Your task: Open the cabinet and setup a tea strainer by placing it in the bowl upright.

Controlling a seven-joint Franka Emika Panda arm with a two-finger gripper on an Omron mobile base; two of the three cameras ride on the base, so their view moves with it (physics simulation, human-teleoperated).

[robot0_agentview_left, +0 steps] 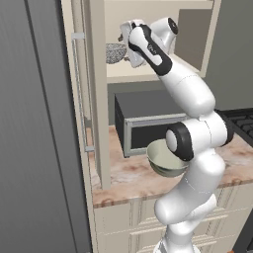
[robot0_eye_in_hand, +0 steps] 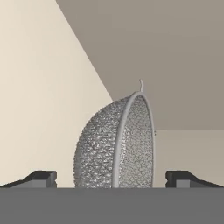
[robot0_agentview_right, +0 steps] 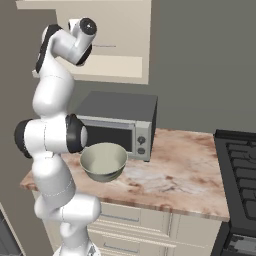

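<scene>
The cabinet (robot0_agentview_left: 148,75) stands with its door (robot0_agentview_left: 83,74) swung open to the left, silver handle showing. On its beige shelf sits the tea strainer (robot0_agentview_left: 115,53), a grey mesh basket with its rim facing up. My gripper (robot0_agentview_left: 124,45) reaches into the cabinet right beside it. In the hand view the tea strainer (robot0_eye_in_hand: 114,144) fills the middle, while the gripper (robot0_eye_in_hand: 113,179) is open, its fingertips (robot0_eye_in_hand: 42,178) wide apart on either side and clear of the mesh. The pale green bowl (robot0_agentview_left: 161,157) (robot0_agentview_right: 103,161) sits on the counter below, in front of the microwave.
A dark grey microwave (robot0_agentview_left: 148,123) (robot0_agentview_right: 118,122) stands on the marble counter (robot0_agentview_right: 175,175) under the cabinet. A black stove (robot0_agentview_right: 241,165) is at the right. A tall dark grey panel (robot0_agentview_left: 34,128) lines the left. Cream drawer fronts (robot0_agentview_right: 145,222) run below the counter.
</scene>
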